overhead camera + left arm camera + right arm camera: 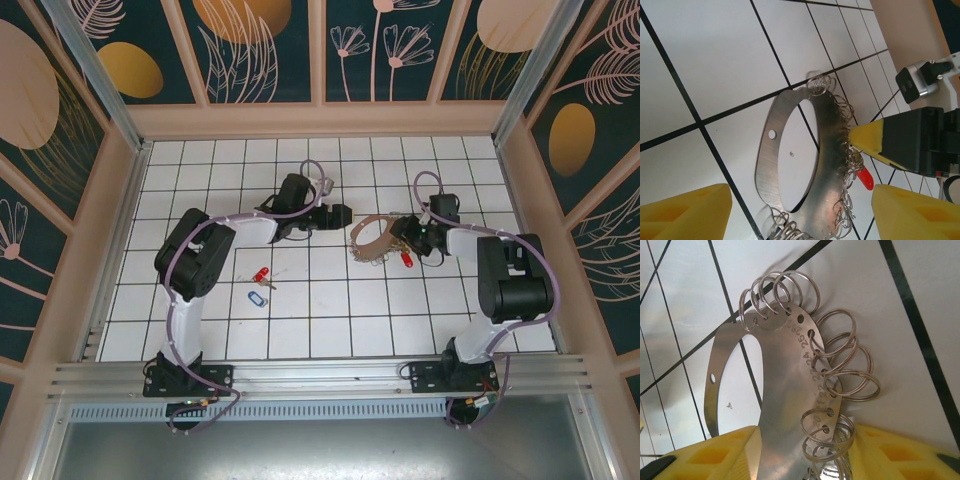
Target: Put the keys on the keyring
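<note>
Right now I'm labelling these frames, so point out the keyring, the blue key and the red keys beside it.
keyring [767, 165]: left wrist view, on the flat metal band left of its opening.
blue key [257, 298]: top external view, on its oval blue head.
red keys [262, 274]: top external view, on their red heads.

A white tiled table, black grid lines across it. Left of centre lie red keys and, just nearer, a blue key — well apart from the keyring right of centre, with one more red key just beside its rim.
</note>
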### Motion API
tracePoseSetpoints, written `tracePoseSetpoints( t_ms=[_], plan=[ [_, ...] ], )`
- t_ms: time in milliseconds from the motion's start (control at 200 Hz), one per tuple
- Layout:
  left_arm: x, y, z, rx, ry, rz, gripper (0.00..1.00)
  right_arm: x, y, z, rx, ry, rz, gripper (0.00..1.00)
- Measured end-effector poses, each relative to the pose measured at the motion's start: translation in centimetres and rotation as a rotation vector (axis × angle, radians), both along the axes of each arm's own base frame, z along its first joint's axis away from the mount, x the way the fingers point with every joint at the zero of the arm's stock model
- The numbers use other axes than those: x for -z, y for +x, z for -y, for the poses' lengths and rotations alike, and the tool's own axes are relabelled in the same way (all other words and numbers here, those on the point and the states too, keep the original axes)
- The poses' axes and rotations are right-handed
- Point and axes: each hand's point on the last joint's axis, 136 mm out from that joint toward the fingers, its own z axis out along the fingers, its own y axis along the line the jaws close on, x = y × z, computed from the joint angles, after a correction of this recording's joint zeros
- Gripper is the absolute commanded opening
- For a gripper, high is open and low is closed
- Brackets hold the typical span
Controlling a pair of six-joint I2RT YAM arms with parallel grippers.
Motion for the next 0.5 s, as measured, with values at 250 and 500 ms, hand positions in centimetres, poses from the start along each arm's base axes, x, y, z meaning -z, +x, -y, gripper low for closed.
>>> tracePoseSetpoints(
  t_ms=[250, 500],
  plan=[
    [0.8, 0.0, 0.8, 0.020, 0.005, -0.021, 0.69, 0.3, 0.1, -1.0, -0.040, 0.061, 0.026, 0.38],
    [2.5, -0.2, 1.6, 0.039, 0.018, -0.051, 0.67, 0.3, 0.6, -1.3, -0.066, 0.094, 0.059, 0.31]
  ],
)
